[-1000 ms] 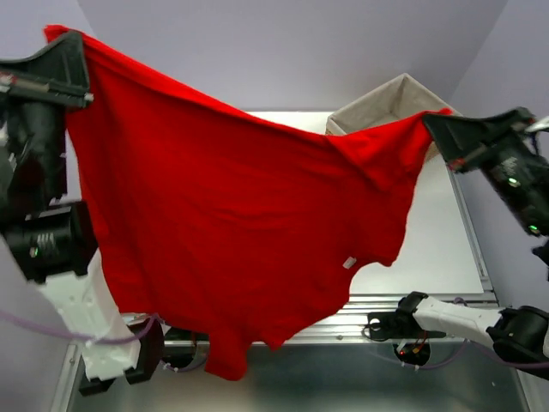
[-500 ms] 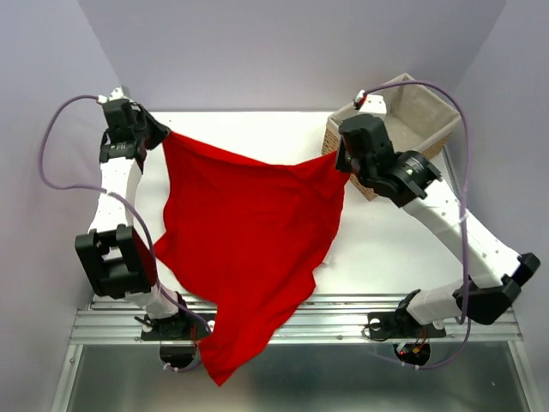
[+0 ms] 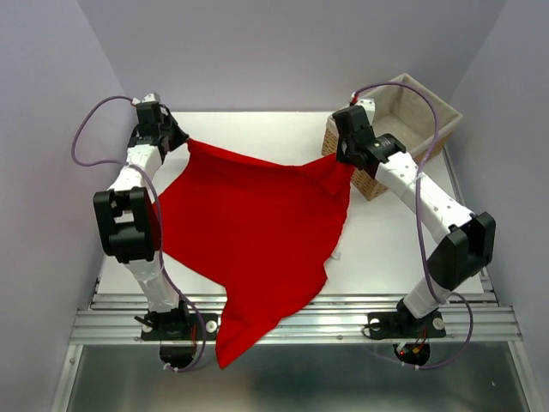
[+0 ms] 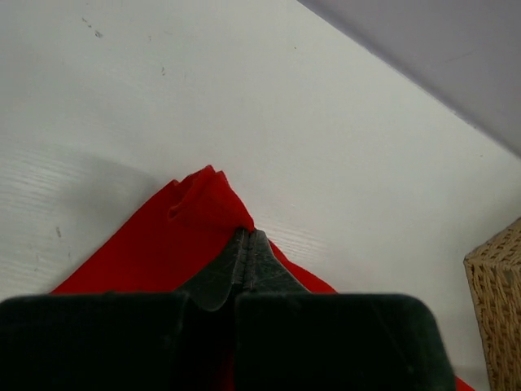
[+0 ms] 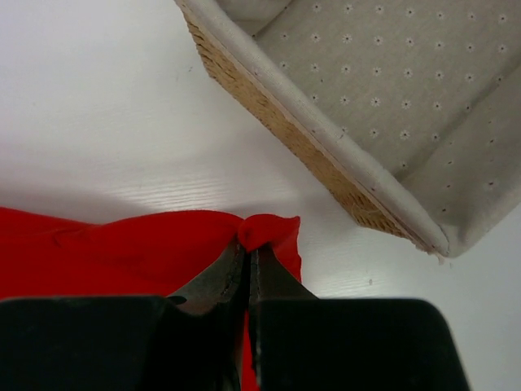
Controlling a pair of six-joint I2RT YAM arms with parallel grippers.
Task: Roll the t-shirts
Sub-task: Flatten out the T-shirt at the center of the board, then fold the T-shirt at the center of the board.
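Observation:
The red t-shirt (image 3: 253,227) lies spread over the white table (image 3: 257,129), its far edge stretched between my two grippers and its near end hanging over the front rail. My left gripper (image 3: 183,140) is shut on the far left corner of the t-shirt (image 4: 203,199), low over the table; the left gripper (image 4: 247,236) pinches the cloth at its fingertips. My right gripper (image 3: 346,163) is shut on the far right corner, just in front of the basket. In the right wrist view the right gripper (image 5: 248,244) holds a small bunch of the t-shirt (image 5: 269,230).
A wicker basket (image 3: 418,112) with pale dotted lining (image 5: 391,90) stands at the back right, close to my right gripper. Its corner shows as the basket (image 4: 496,309) in the left wrist view. Lilac walls enclose the table on three sides. A metal rail (image 3: 343,322) runs along the front.
Both arms have come down from high up and reached toward the far side of the table, lowering the stretched t-shirt onto it. Both grips have held.

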